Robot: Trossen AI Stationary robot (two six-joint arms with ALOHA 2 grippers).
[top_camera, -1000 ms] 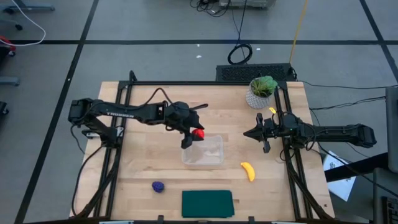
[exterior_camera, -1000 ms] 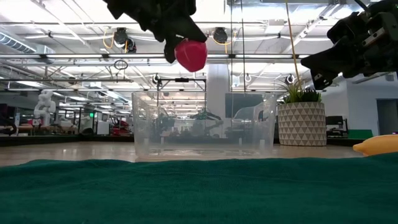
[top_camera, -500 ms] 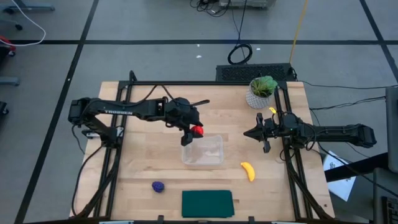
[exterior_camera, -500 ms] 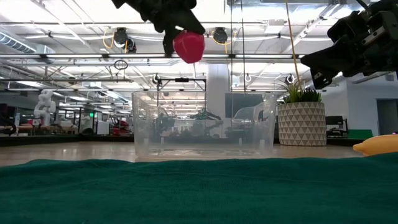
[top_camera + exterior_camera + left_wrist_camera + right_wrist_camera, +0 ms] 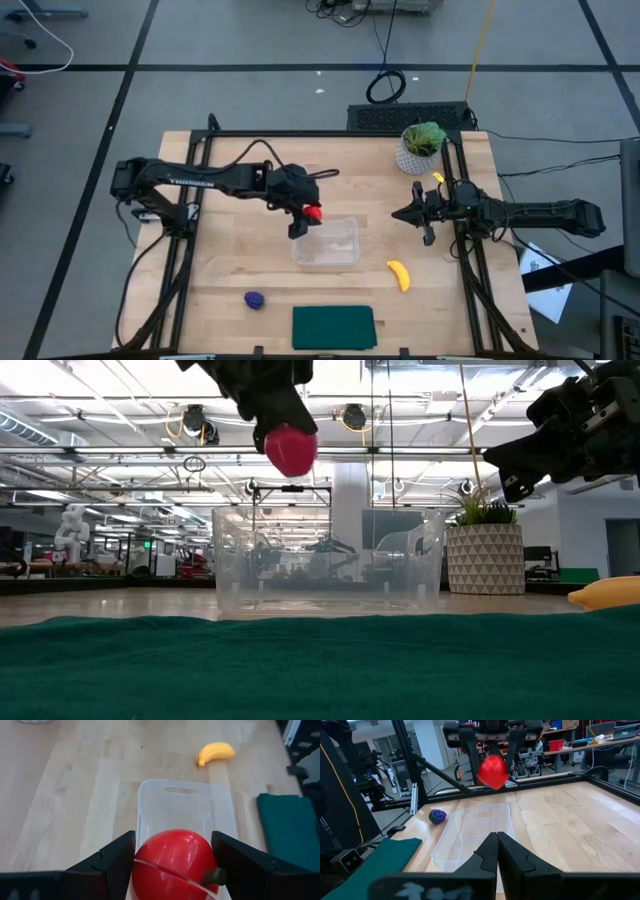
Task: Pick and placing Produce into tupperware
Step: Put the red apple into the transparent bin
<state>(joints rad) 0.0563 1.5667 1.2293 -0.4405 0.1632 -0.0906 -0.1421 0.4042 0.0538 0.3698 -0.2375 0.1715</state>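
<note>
The left claw [image 5: 306, 211] is clamped on the red round piece [image 5: 312, 211], one dark finger [image 5: 107, 865] pressing it from each side. It holds the piece in the air, above the edge of the clear tub [image 5: 327, 241] on the left arm's side. In the low view the red piece [image 5: 290, 449] hangs well above the tub's rim [image 5: 328, 511], not touching it. The left wrist view looks down past the piece [image 5: 175, 862] into the tub [image 5: 185, 807], which has nothing in it.

The tub sits near the middle of the wooden surface [image 5: 230, 260]. The yellow banana [image 5: 399, 275] lies on the surface just beside the tub, toward the right arm. The dark purple lump [image 5: 255, 299] lies near the front edge, well apart from the tub, with the dark green mat [image 5: 333, 327] beside it. The potted plant [image 5: 420, 147] stands at the far corner.

The right claw [image 5: 398, 215] waits at the right side of the surface, raised, its fingers [image 5: 487, 852] pressed together and holding nothing.
</note>
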